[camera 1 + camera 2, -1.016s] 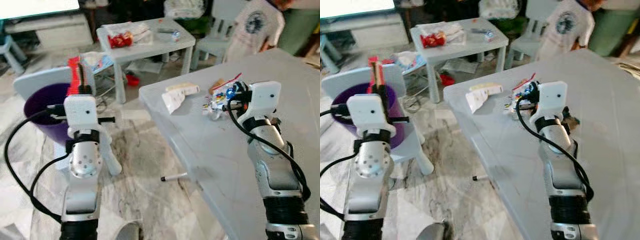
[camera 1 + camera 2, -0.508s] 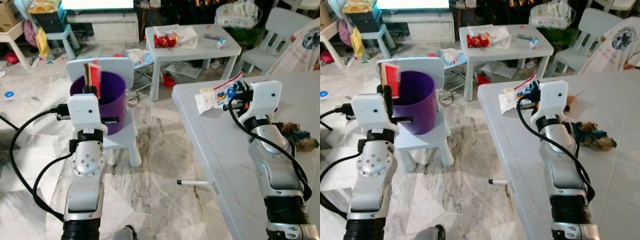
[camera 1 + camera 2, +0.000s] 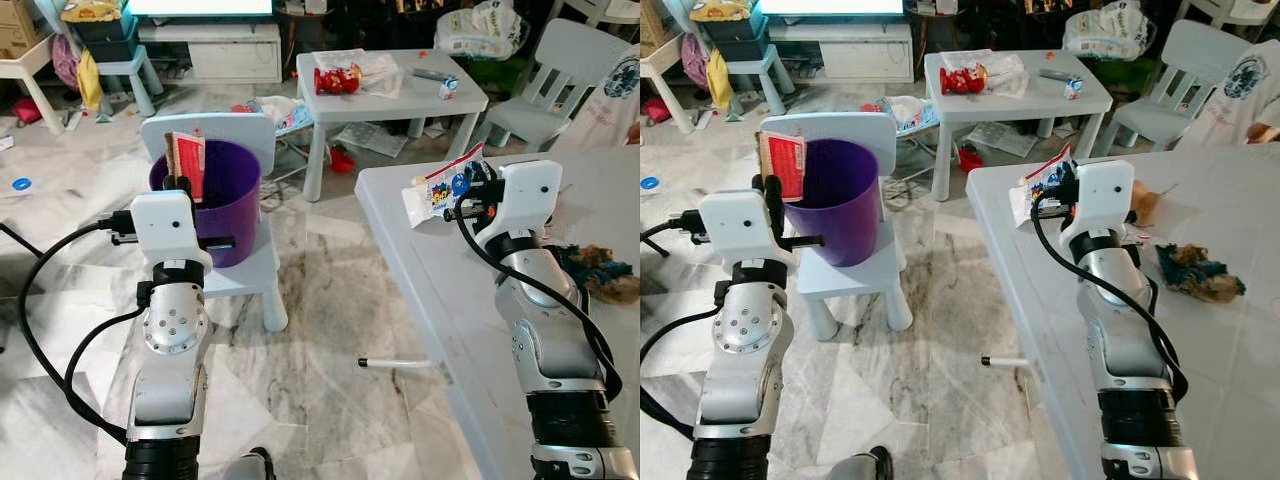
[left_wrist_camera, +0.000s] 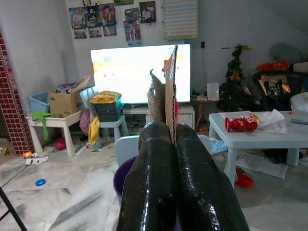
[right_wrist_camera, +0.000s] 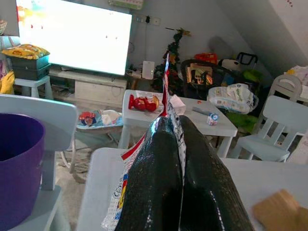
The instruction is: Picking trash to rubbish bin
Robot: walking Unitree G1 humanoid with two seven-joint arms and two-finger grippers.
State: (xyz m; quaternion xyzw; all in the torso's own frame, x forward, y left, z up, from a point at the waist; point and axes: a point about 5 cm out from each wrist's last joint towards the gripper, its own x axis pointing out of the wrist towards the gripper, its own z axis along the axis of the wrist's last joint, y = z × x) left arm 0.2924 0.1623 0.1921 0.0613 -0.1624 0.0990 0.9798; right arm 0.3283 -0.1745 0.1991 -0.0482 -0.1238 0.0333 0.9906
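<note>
My left gripper (image 3: 182, 180) is shut on a flat red wrapper (image 3: 187, 162), held upright over the near rim of the purple bin (image 3: 229, 203). That bin stands on a small pale blue chair (image 3: 247, 275). In the left wrist view the wrapper (image 4: 169, 84) stands edge-on between the fingers (image 4: 154, 173). My right gripper (image 3: 462, 190) is shut on a white and red snack wrapper (image 3: 432, 190), held above the left end of the grey table (image 3: 480, 330). The right wrist view has that wrapper (image 5: 126, 190) pinched between the fingers (image 5: 195, 185).
A crumpled brown and blue scrap (image 3: 600, 275) lies on the grey table at the right. A white table leg sticks out from under the grey table. A small white table (image 3: 390, 85) with red packets stands behind. A person's shirt (image 3: 625, 85) is at the far right.
The camera has shifted a little, so the bin and tables sit slightly differently in the picture. Both grippers keep their wrappers, and the red wrapper is still over the bin's rim.
</note>
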